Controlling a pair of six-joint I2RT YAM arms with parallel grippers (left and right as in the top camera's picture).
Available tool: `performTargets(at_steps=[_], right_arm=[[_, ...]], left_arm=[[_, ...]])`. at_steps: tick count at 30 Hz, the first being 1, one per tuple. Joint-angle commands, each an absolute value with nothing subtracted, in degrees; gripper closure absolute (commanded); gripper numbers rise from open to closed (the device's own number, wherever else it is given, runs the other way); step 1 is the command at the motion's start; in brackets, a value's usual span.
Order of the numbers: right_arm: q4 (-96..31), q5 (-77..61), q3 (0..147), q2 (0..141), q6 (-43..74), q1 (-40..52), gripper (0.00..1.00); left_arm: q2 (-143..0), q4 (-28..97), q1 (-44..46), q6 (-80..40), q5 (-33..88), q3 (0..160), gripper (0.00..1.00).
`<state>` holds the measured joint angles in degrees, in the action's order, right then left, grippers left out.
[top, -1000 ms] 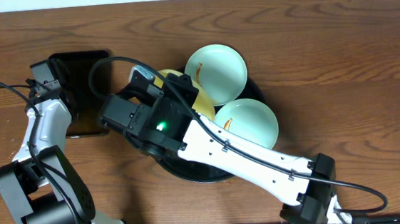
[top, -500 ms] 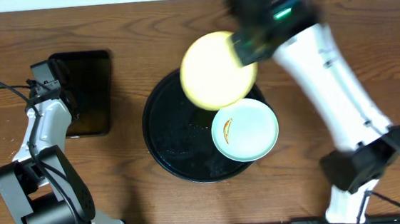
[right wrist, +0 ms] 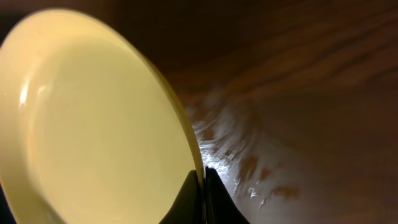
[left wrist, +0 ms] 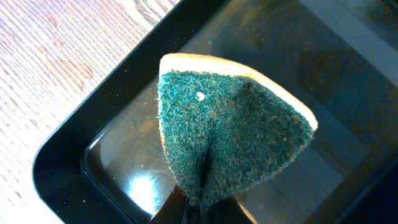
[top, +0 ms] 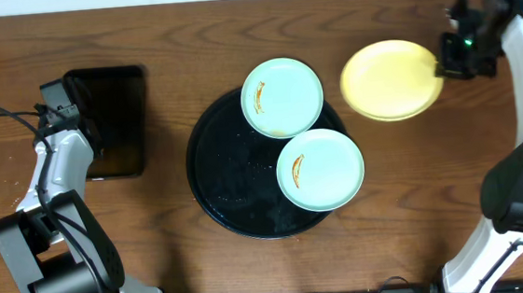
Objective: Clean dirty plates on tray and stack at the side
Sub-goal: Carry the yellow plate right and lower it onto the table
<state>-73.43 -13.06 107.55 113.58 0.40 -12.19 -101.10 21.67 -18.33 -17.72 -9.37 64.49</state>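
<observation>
Two pale mint-blue plates, each with an orange-brown smear, sit on the round black tray (top: 227,182): one at its far edge (top: 282,96), one at its right (top: 320,169). My right gripper (top: 442,62) is shut on the rim of the pale yellow plate (top: 389,80) and holds it over the table to the right of the tray; the right wrist view shows the fingers (right wrist: 202,193) pinching the yellow plate's edge (right wrist: 93,130). My left gripper (left wrist: 202,208) is shut on a folded green sponge (left wrist: 230,140) above the rectangular black tray (left wrist: 68,180).
The rectangular black tray (top: 115,121) lies left of the round tray, with my left arm (top: 57,163) beside it. Bare wooden table (top: 432,180) lies right of the round tray.
My right arm has swung from over the tray to the far right, carrying the yellow plate off the tray. The left arm has not moved.
</observation>
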Motion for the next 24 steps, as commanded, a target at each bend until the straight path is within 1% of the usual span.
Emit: performTargets(at_steps=[1,4,5,8,11,12,13,14,17,18,19,21,22,24], right_arm=[[-66.1,-14.9,100.0,112.9,1.7,-15.3,0.99],[-58.4,-14.9,94.9,112.9,1.7,-16.1,0.99],[-53.1,-14.8,91.5,112.9,1.7,-16.0,0.99],[-46.7,-14.8,86.8,112.9,1.9,-15.5,0.99],[-42.5,-10.9,82.8,112.9,5.0,-15.0,0.98],[-41.8,-9.5,81.9,112.9,5.8,-14.9,0.93],[-41.1,-8.7,80.9,112.9,6.2,-14.9,0.85],[-40.9,-8.6,80.4,112.9,6.2,-14.9,0.81],[-41.3,-8.7,80.0,112.9,6.2,-14.8,0.74],[-41.5,-9.3,80.1,112.8,6.2,-14.7,0.67],[-42.0,-10.1,80.3,112.7,6.2,-14.6,0.57],[-43.4,-12.2,81.0,112.7,6.2,-14.3,0.45],[-44.7,-13.8,81.8,112.7,6.2,-14.1,0.43],[-47.9,-16.3,83.9,112.3,6.2,-13.1,0.42]], left_arm=[[-100.6,21.5,-18.5,-16.8,-9.8,64.6,0.92],[-100.6,21.3,-18.5,-16.8,-9.9,64.6,0.92],[-100.6,21.3,-18.5,-16.8,-9.9,64.6,0.92],[-100.6,21.3,-18.5,-16.8,-9.8,64.6,0.92],[-100.6,21.3,-18.5,-16.8,-9.9,64.6,0.92],[-100.6,21.3,-18.5,-16.8,-9.9,64.6,0.92],[-100.6,21.2,-18.5,-16.8,-9.8,64.6,0.92],[-100.6,21.2,-18.5,-16.8,-9.9,64.6,0.92],[-100.6,21.0,-18.5,-16.8,-9.9,64.6,0.92],[-100.6,21.0,-18.5,-16.8,-9.8,64.6,0.92],[-100.6,20.9,-18.5,-16.8,-9.8,64.6,0.92],[-100.6,20.9,-18.5,-16.8,-9.8,64.6,0.92],[-100.6,20.9,-18.5,-16.7,-9.8,64.6,0.92],[-100.6,20.8,-18.5,-16.7,-9.8,64.6,0.92]])
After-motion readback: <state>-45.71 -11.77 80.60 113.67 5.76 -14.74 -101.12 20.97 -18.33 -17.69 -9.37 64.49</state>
